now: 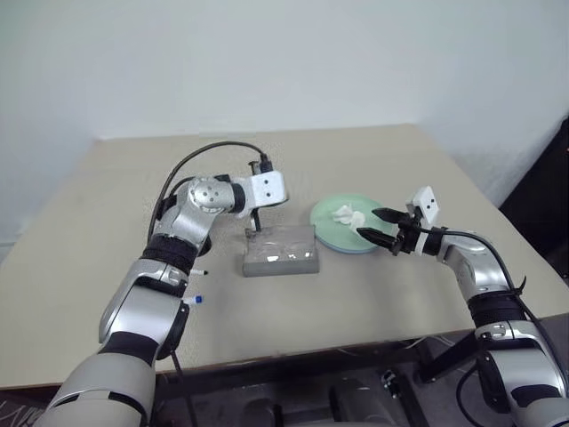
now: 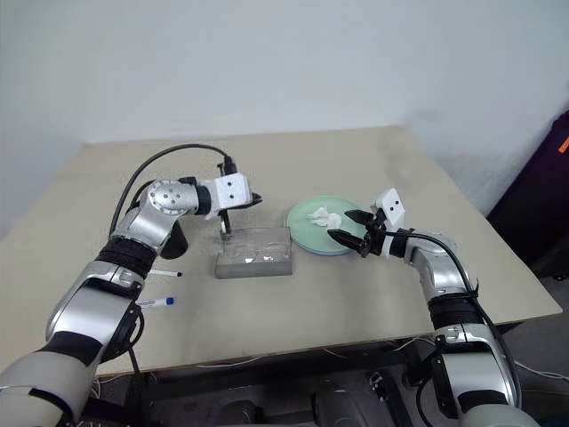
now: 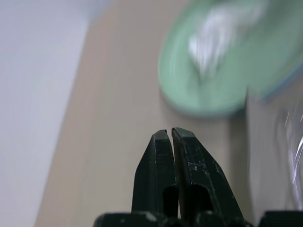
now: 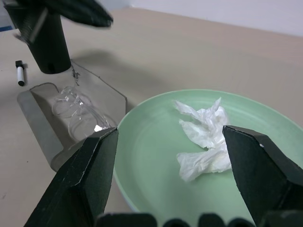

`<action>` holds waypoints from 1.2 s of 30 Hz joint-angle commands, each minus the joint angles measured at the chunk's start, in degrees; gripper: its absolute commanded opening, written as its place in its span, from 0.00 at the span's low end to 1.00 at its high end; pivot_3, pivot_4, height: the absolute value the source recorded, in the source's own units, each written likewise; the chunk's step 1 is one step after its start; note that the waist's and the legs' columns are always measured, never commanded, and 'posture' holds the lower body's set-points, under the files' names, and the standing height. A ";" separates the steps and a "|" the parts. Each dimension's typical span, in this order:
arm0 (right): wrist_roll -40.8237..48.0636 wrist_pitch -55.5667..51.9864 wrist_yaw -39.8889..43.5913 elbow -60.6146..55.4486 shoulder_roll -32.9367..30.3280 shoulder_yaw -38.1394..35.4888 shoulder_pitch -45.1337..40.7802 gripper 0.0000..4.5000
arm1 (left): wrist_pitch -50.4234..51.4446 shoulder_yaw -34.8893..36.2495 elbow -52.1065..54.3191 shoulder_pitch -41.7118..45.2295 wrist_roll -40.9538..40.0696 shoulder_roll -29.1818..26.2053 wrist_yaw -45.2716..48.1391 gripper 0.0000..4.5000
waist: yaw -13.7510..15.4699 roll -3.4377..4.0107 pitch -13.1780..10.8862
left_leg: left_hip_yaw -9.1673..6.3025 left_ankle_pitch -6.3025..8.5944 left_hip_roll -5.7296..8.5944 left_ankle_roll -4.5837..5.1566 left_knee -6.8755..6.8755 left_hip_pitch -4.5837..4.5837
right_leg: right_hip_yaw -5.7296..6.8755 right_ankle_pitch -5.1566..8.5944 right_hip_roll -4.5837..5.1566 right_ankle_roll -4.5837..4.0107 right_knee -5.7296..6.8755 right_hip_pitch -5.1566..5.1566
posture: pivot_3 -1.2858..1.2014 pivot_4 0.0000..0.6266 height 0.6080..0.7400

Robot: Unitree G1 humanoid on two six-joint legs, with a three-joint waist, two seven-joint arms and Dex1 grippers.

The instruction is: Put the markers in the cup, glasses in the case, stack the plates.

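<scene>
Two markers lie loose on the surface, not in the cup; the left hand is shut and empty; the glasses sit in the open case; the green plate rests on the blue one, with a tissue; the right hand gapes empty. The blue plate mostly hides.

A crumpled white tissue lies above a beige table.

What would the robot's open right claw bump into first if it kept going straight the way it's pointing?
Most likely the crumpled tissue on the green plate. The right gripper stands open over the plate's near rim, the tissue just ahead between its fingers. Depth is hard to judge, so it might pass above.
</scene>
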State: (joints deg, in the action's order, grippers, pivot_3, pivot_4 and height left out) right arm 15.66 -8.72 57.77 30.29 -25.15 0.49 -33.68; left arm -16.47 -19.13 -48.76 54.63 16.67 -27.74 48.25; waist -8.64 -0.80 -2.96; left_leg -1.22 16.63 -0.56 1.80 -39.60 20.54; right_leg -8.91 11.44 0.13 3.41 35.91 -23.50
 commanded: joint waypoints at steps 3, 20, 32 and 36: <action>1.51 0.78 0.36 -1.64 -0.22 -2.12 -2.53 0.85 | -5.18 -4.48 -6.01 2.33 7.43 -0.83 -4.77 0.01 | 0.05 -0.01 0.00 | 0.01 0.00 0.03 0.00 -0.01 0.07 | 0.00 0.00 0.03 0.01 -0.06 -0.02 | 0.52 0.00 1.00; 7.69 -9.45 8.45 -12.87 -2.58 -2.35 1.96 0.85 | 6.53 2.59 13.68 -8.96 -12.28 -5.80 27.99 0.01 | 0.29 -0.02 0.00 | -0.05 0.01 -0.01 0.01 -0.01 0.12 | 0.06 0.01 0.02 0.01 -0.03 -0.04 | 0.52 0.00 1.00; 6.57 -9.60 7.97 -12.78 -1.81 -1.34 0.97 0.85 | 16.22 4.86 29.12 -16.54 -16.02 -9.61 29.46 0.01 | 0.33 -0.02 0.00 | -0.14 0.01 -0.01 0.00 -0.09 0.11 | 0.16 0.01 0.03 0.00 -0.01 -0.01 | 0.52 0.00 1.00; 6.52 -9.59 7.80 -12.96 -1.66 -0.99 1.09 0.85 | 19.18 5.68 34.03 -18.98 -18.14 -14.14 32.88 0.01 | -0.06 -0.01 -0.01 | -0.15 0.01 -0.03 0.00 -0.05 0.11 | 0.17 0.01 0.03 0.01 -0.01 -0.05 | 0.52 0.00 1.00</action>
State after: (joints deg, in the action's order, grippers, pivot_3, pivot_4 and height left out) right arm 21.79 -18.63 65.73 19.43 -26.65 -0.14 -31.02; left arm 1.88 -15.28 -17.04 35.46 0.14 -40.58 80.04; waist -8.69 -0.81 -2.97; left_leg -1.38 16.64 -0.61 1.81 -39.65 20.64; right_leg -8.73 11.45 0.15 3.41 35.91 -23.55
